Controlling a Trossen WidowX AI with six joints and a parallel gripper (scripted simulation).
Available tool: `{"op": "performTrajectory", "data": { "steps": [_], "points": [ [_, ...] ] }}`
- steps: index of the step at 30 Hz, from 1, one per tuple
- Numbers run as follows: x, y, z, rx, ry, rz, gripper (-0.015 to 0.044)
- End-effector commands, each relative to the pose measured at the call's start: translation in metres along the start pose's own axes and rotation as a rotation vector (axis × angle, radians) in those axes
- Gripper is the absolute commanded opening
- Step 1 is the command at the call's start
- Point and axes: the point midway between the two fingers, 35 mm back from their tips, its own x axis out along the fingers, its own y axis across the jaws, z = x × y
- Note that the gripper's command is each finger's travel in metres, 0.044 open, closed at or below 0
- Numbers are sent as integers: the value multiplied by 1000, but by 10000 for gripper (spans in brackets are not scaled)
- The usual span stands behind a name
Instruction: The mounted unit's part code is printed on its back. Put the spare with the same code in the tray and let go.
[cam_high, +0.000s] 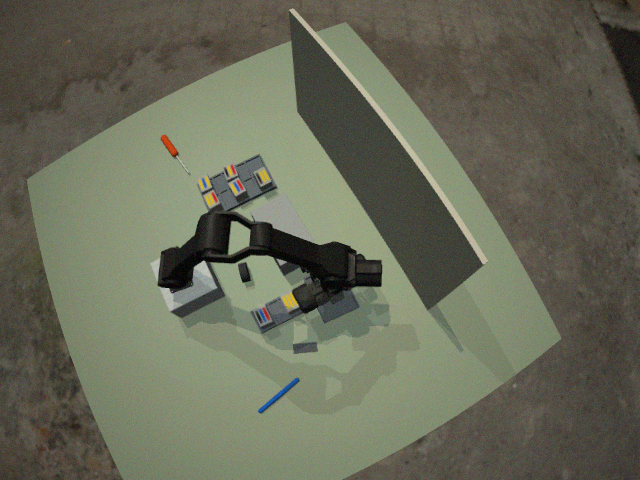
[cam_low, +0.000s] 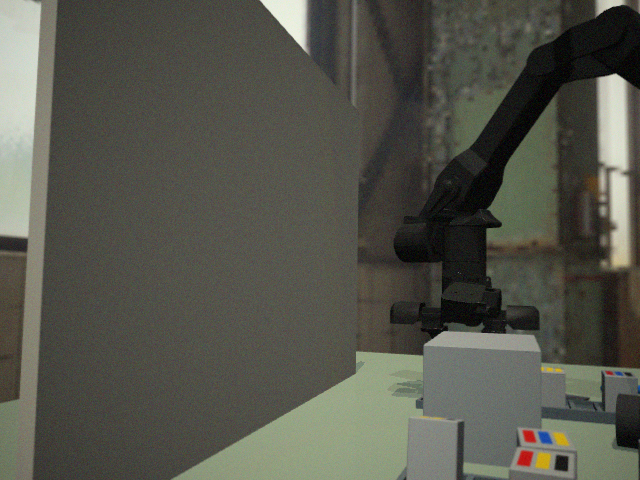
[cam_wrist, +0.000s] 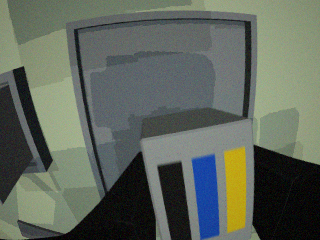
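My gripper (cam_low: 463, 329) (cam_wrist: 184, 152) is shut on a grey spare block (cam_wrist: 200, 190) with black, blue and yellow stripes. In the wrist view the block is over the near part of the square dark grey tray (cam_high: 340, 308) (cam_wrist: 150, 40). Its underside is hidden, so I cannot tell whether it touches the tray floor. In the exterior view the fingertips and block are hidden behind a large grey box (cam_low: 480, 392) (cam_high: 284, 217). I cannot make out the mounted unit's back or its code in any view.
A rack (cam_high: 279, 315) beside the tray holds two striped blocks. A farther rack (cam_high: 249, 167) holds several. A tall dark panel (cam_high: 372, 170) (cam_low: 196, 206) stands past the tray. A flat grey piece (cam_high: 305, 347), blue rod (cam_high: 279, 395), screwdriver (cam_high: 169, 145) and black piece (cam_high: 244, 272) lie about.
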Motion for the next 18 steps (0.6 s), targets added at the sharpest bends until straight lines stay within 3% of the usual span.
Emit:
{"op": "performTrajectory", "data": {
  "steps": [1, 5, 18],
  "points": [
    [6, 2, 2, 0, -9, 8, 0],
    [6, 2, 2, 0, -9, 8, 0],
    [2, 1, 1, 0, -2, 4, 341]
  ]
}}
